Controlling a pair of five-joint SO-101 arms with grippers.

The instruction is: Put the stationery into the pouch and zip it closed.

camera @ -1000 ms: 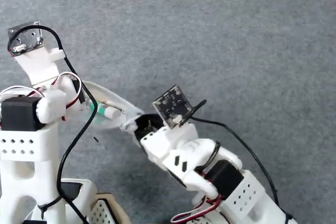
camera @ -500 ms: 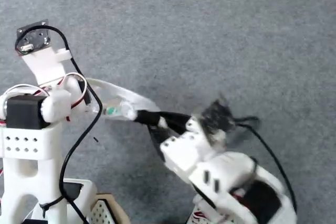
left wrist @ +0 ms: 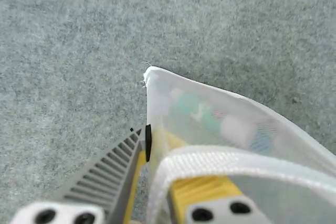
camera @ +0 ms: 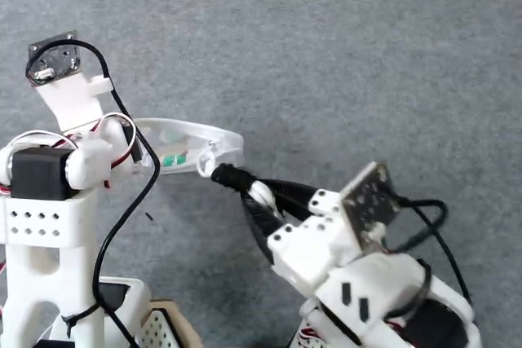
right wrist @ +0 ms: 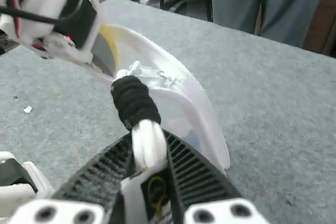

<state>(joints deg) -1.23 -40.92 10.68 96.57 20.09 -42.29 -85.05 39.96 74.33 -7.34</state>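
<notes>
my left gripper [left wrist: 152, 141] clamped on the mesh pouch [left wrist: 231, 124] edge, colourful bits [left wrist: 197, 111] inside, my right gripper [right wrist: 148, 139] pinching a white stick [right wrist: 148, 148], black-wrapped tip at the zipper [right wrist: 153, 75]

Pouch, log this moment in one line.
translucent white mesh pouch: stationery inside | left gripper: shut on pouch end | right gripper: black-tipped white stick at zip pull

Left arm [camera: 57, 177], white, upright: left tool [left wrist: 148, 148] clamped on translucent white mesh pouch [left wrist: 231, 129]. Right arm [camera: 326, 250], white, stretched low toward it: right tool [right wrist: 147, 142] closed (black ribbed jaws drawn in).
</notes>
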